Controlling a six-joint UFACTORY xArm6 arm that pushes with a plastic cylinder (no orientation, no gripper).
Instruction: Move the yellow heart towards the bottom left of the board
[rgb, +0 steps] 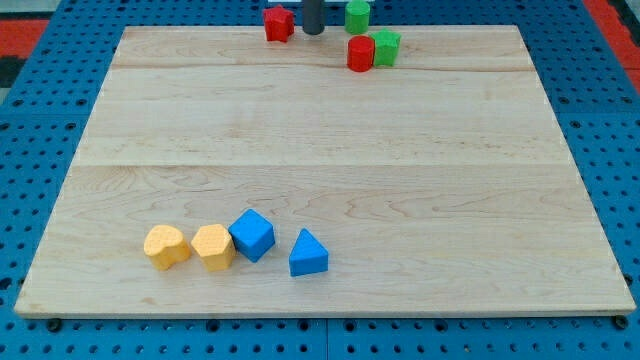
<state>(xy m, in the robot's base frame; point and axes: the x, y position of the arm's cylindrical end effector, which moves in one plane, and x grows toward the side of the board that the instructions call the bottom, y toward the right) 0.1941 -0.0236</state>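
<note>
No containers here, just a flat light wooden board (320, 130) with visible plank seams, sitting on a blue perforated base (40, 335); red patches of that same perforated surface show at the upper left and upper right corners of the frame.

Our tool is a plain dark rod, nothing to open or close, and it has hold of nothing. We see my tip (313, 31) at the top centre of the frame, right at the board's far edge, between the red block (279, 23) just to its left and the green block (358, 15) to its right. It touches neither, as far as we can tell. Only the rod's lower end is in frame.

Below the green block sits a red cylinder (360, 53) touching a second green block (385, 47) on its right.

The yellow heart (166, 246) is at the lower left of the frame, near the board's bottom edge, well apart from the tip. It looks orange-yellow, with rounded lobes on top and a flat upper face. Its right side touches a yellow hexagon-like block (213, 246), which in turn touches a blue cube (252, 234) turned corner-on. A blue triangular block (308, 253) lies just right of the cube, with a small gap.
</note>
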